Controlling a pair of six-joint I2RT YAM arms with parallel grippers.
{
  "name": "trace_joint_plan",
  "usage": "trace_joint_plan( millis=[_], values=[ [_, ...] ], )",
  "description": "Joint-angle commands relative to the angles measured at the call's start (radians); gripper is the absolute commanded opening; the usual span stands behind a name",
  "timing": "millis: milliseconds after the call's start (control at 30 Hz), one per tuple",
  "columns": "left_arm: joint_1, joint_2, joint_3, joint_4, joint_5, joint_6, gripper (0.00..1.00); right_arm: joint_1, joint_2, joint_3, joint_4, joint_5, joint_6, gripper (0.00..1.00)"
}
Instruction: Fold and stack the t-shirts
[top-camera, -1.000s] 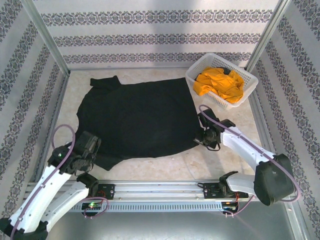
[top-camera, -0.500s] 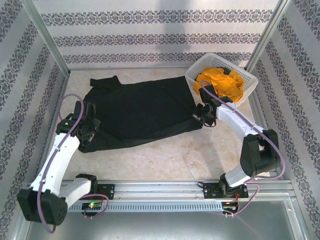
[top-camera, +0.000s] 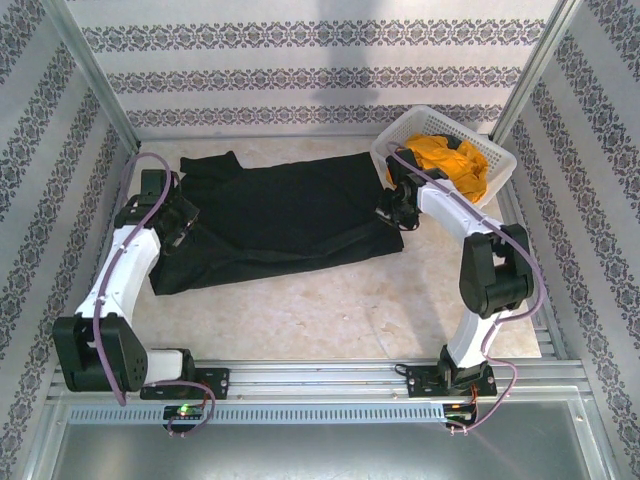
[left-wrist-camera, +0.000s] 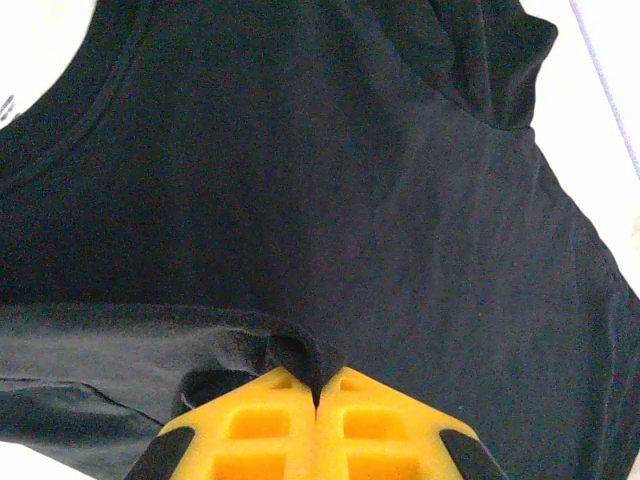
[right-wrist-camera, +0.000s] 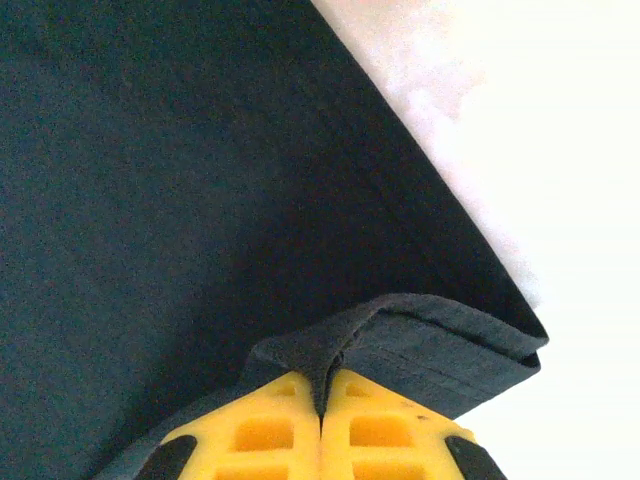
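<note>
Black t-shirt at mid-frame on tabletop, left edge clenched in left hand, right edge in right hand; orange-yellow t-shirt in basket, upper right.

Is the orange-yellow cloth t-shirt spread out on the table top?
No, the orange-yellow cloth t-shirt sits bunched inside the white plastic lattice basket.

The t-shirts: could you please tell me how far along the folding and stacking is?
Done: the black t-shirt is doubled over once. In hand: the left gripper and right gripper are shut on its hem. Remaining: release, further folds, then the orange t-shirt, crumpled in the basket; nothing is stacked.
</note>
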Motion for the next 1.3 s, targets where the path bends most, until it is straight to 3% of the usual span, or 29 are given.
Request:
trace_joint_plan(
  millis=[0,667,1000,1033,1167,1267],
  values=[
    [0.028,0.018,0.036,0.033,-0.007,0.053,0.00,-0.017,0.035,0.045,-0.040,0.053,-0.010,0.00],
    [0.114,0.116,0.031,0.037,-0.027,0.103,0.00,-0.030,0.142,0.109,-0.038,0.063,0.006,0.00],
    [0.131,0.192,0.055,0.076,0.005,0.129,0.00,-0.031,0.194,0.152,-0.056,0.065,0.001,0.00],
    [0.139,0.208,0.064,0.076,0.024,0.141,0.01,-0.034,0.197,0.157,-0.057,0.064,-0.001,0.03],
    [0.188,0.231,0.113,0.010,0.044,0.179,0.40,-0.045,0.158,0.150,-0.053,0.060,-0.019,0.43],
    [0.227,0.206,0.103,-0.026,0.065,0.179,0.55,-0.054,0.098,0.111,-0.042,0.047,-0.034,0.53]
  ],
)
